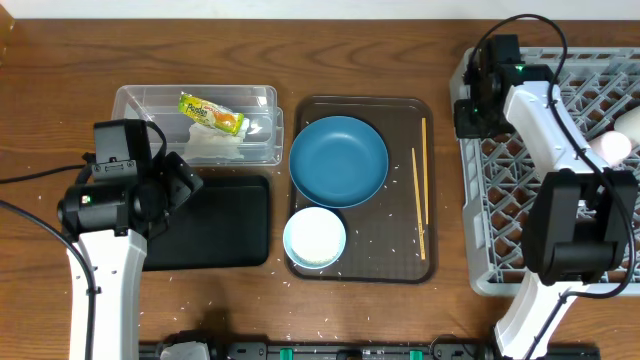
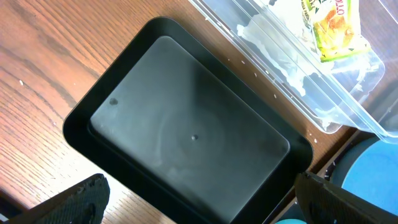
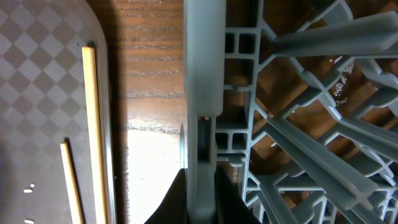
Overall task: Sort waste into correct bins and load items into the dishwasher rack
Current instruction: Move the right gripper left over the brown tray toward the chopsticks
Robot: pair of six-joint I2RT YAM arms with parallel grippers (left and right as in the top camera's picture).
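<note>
1. Two tubs sat at the left of the counter (image 1: 60,60). One clear tub (image 1: 145,115) lay farther back and one black tub (image 1: 230,225) lay just in front of it.
2. One snack wrapper (image 1: 212,114) and one crumpled tissue (image 1: 215,148) lay inside the clear tub. The wrapper's long axis ran slantwise, from far-left to near-right.
3. One brown tray (image 1: 400,120) lay between the tubs and the rack. It carried one blue plate (image 1: 338,160), one white bowl (image 1: 315,237) just in front of the plate, and two chopsticks (image 1: 424,150).
4. The chopsticks lay parallel along the tray's right side, with long axes running front to back. One was set nearer the front than the other.
5. Rice grains (image 1: 392,247), too many to count, were scattered over the tray's front part and the counter near it.
6. One dishwasher rack (image 1: 495,280) stood at the right. One small cup (image 1: 612,147) sat in it, partly hidden by the right arm.
7. The left tool (image 2: 202,199) had its jaws spread fully wide and grasped nothing. It hovered over the black tub.
8. The right tool (image 3: 200,193) was clenched on the rim of the rack's left wall, toward the far corner.
</note>
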